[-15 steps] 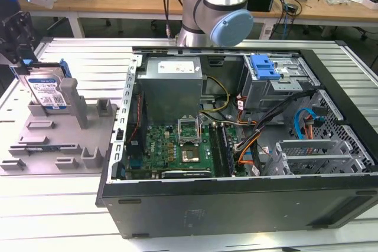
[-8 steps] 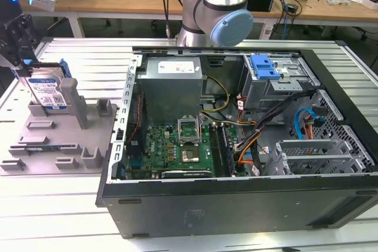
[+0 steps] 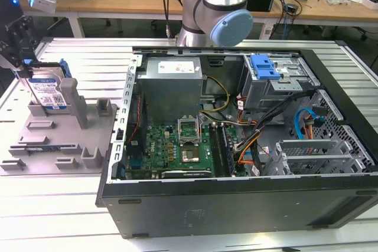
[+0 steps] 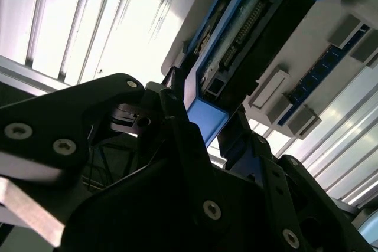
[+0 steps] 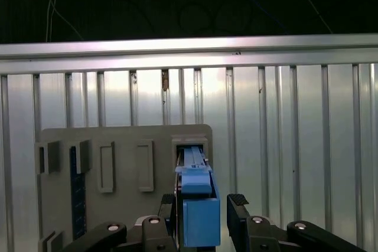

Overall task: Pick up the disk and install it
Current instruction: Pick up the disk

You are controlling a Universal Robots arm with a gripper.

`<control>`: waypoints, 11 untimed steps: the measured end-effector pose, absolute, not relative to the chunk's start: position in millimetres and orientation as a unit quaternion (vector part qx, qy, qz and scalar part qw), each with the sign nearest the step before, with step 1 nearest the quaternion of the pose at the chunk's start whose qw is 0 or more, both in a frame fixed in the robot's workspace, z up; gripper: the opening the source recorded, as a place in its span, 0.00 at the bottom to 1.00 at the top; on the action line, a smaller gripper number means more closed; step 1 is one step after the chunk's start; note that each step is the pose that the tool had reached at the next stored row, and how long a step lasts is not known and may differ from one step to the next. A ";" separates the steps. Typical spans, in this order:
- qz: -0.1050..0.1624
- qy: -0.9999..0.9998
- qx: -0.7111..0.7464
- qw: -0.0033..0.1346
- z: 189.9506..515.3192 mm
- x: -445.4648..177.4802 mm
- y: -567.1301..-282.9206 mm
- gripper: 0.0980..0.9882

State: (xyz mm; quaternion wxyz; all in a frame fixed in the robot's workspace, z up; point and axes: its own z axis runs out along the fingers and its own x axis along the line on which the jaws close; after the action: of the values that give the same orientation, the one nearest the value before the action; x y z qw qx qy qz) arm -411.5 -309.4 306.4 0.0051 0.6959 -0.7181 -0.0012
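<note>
The disk stands on edge in a slot at the far end of the grey fixture tray, at the exterior view's left. Its silver body carries a white-and-blue label inside a blue carrier. My gripper has come down over its top edge. In the first wrist view the blue carrier sits between my fingers, with a narrow gap on one side. The second wrist view has the carrier end between the black fingers, with the tray beyond. The gripper is open around the disk.
An open computer case fills the exterior view's right, with motherboard, cables and a drive bay holding a blue clip. The arm's base stands behind it. The tray has several other slots and posts. A ribbed metal table lies underneath.
</note>
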 end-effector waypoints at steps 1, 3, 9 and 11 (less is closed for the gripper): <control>-0.001 -0.718 0.696 0.005 306.3 -411.6 -309.4 0.43; -0.001 -0.718 0.696 0.005 305.8 -411.8 -309.7 0.43; -0.001 -0.718 0.696 0.005 305.1 -411.9 -310.5 0.43; -0.001 -0.718 0.696 0.005 304.5 -411.8 -310.5 0.43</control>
State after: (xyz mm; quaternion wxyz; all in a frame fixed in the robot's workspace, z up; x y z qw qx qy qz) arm -411.8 -310.5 304.5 0.0052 0.6959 -0.7181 -0.0013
